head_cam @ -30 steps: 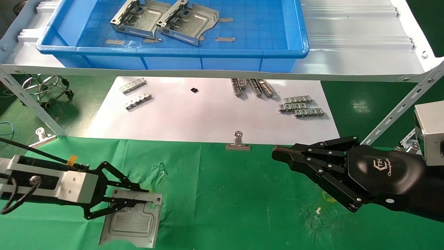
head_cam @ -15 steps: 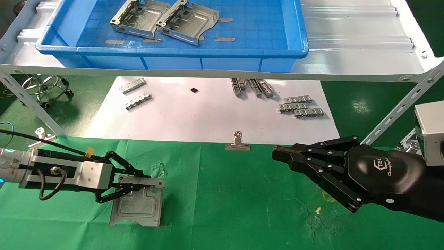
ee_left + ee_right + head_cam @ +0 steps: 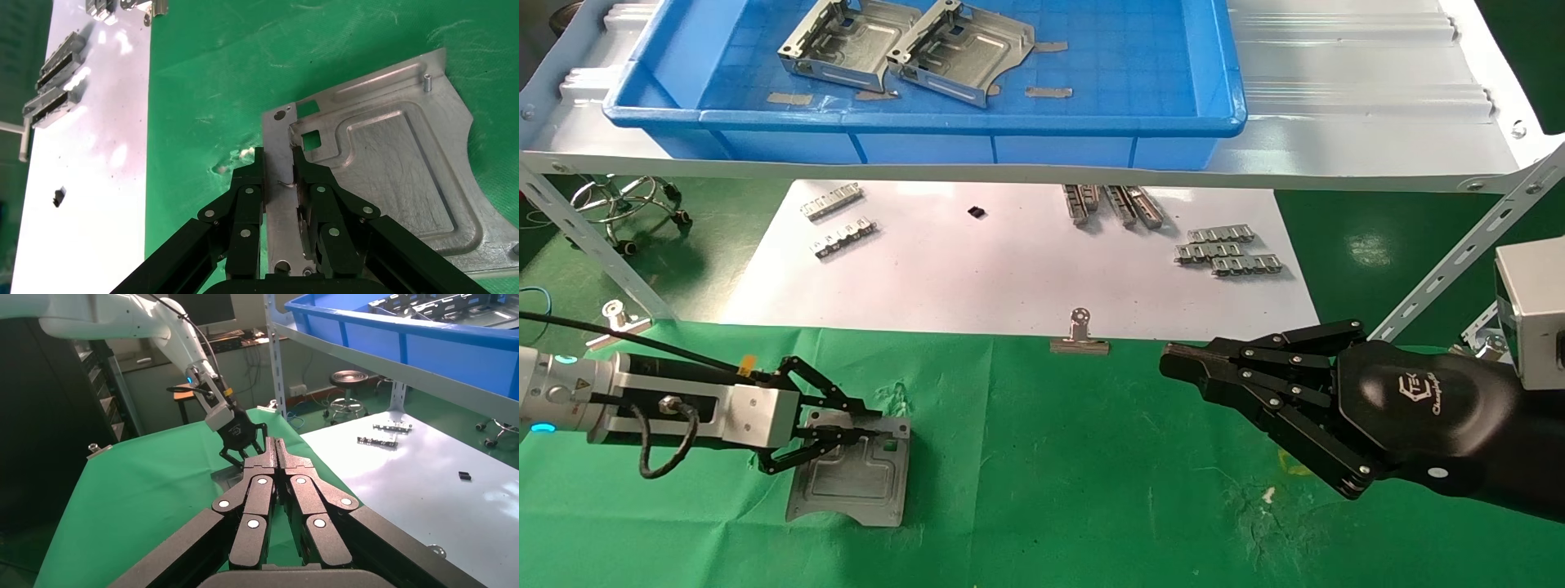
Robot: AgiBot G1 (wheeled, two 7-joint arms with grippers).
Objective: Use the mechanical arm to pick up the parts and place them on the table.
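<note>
The left gripper (image 3: 846, 430) was closed on the raised flange of one stamped metal part (image 3: 850, 482), which lay flat, or very nearly so, on the green cloth of the table (image 3: 1050, 474) near the robot's left side; the left wrist view showed both fingers (image 3: 312, 202) clamped against the flange with no gap. The step in hand was judged to be the set-down. To do it well, the plate should be fully seated on the cloth before the jaws part, the jaws should open evenly so the flange is not dragged sideways, and the arm should draw back along the flange line, clear of the wrinkles. The right gripper (image 3: 1181, 363) hung parked above the table's right side, its fingers pressed together and holding nothing. Count: one part on the table; two further parts (image 3: 903, 49) lying side by side in the blue tray (image 3: 928, 122) on the white shelf (image 3: 1352, 82), so roughly a third of the visible work appeared done. About eight narrow toothed strips (image 3: 1226, 251) lay on the white sheet (image 3: 1009, 269), the stacked groups being hard to separate, along with one small black item (image 3: 977, 212) and a binder clip (image 3: 1079, 335) at its edge.
</note>
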